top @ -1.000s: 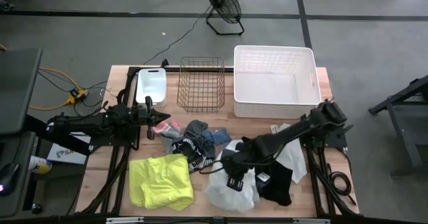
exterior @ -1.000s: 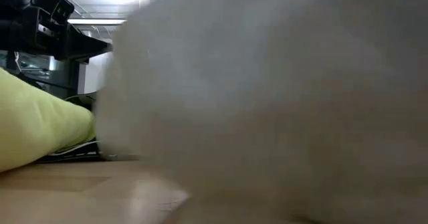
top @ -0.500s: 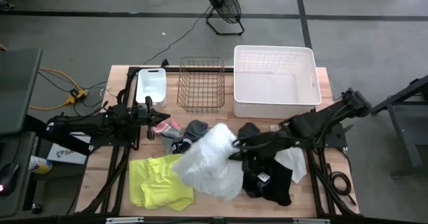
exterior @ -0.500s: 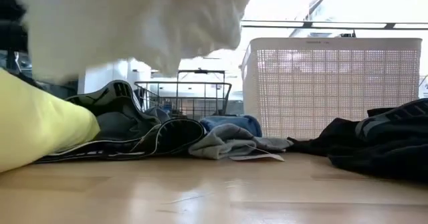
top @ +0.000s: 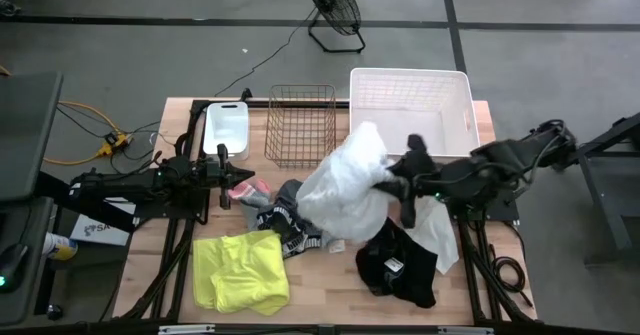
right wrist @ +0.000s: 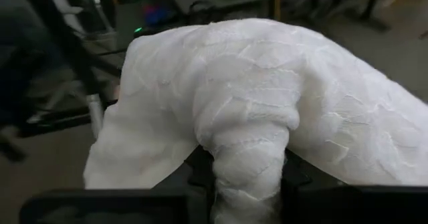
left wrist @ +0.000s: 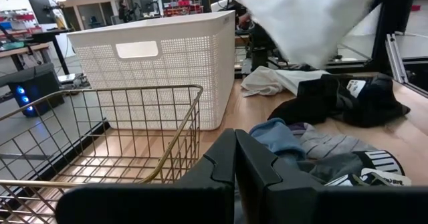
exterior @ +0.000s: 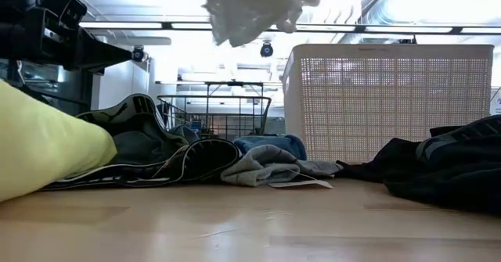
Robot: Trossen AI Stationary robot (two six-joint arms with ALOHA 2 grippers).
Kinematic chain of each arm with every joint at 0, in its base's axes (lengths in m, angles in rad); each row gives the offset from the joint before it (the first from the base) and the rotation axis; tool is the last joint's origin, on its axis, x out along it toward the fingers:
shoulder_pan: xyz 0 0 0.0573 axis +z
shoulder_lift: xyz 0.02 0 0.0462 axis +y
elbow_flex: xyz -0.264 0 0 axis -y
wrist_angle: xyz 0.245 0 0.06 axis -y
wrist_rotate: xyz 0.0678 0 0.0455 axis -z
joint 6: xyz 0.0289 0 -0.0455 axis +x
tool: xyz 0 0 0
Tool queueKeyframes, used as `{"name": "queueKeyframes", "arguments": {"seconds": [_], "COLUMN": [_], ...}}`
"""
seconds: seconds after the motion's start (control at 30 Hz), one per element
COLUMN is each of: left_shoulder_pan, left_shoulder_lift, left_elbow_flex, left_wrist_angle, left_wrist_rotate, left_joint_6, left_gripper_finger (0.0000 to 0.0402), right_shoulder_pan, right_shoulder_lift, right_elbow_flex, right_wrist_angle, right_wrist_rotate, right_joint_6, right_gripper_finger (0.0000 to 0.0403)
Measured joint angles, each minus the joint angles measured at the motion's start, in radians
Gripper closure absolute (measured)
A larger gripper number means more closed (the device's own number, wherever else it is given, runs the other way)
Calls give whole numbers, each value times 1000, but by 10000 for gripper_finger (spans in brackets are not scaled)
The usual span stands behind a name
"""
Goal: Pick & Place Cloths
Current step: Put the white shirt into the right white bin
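the right gripper is clenched on a white cloth, which hangs in the air off its fingers, lifted clear of the table. the relation that matters: the large white perforated tub lies just beyond the cloth, on the far side from the table's front edge, and the cloth's upper fold already overlaps the tub's near-left corner. the cloth's long axis runs slantwise, from that corner down toward the pile in front of the tub. my judgement is that a short carry farther over the tub's rim would put the bundle above the opening. the right arm is the nearer one to the tub by far.

the left gripper waits with its fingers closed on nothing, off to the left of the tub, just in front of the small white tub and beside the copper wire basket, which stands between the two tubs.

count: two white tubs, one wire basket. cloths: one white in the air; on the table before the large tub, one neon-yellow cloth, one black cloth, one white piece, a grey-blue cloth, a black piece with white print, and a small pink-red piece.
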Motion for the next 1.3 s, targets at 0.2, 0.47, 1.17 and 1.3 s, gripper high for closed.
{"name": "queueKeyframes", "arguments": {"seconds": [0.2, 0.47, 1.17, 1.3], "left_shoulder_pan": [0, 0, 0, 0], "left_shoulder_lift": [0, 0, 0, 0], "left_elbow_flex": [0, 0, 0, 0], "left_wrist_angle": [0, 0, 0, 0], "left_wrist_rotate": [0, 0, -1, -1], "left_joint_6": [0, 0, 0, 0], "left_gripper_finger": [402, 402, 402, 402], "right_shoulder_pan": [0, -7, -369, -505], "right_shoulder_lift": [-78, -190, -260, -211], "right_elbow_flex": [0, 0, 1, 1], "right_wrist_angle": [-24, -129, -620, -631], "right_wrist_rotate": [188, 483, 563, 405], "right_joint_6": [-176, -323, 124, 198], "right_gripper_finger": [336, 336, 336, 336]}}
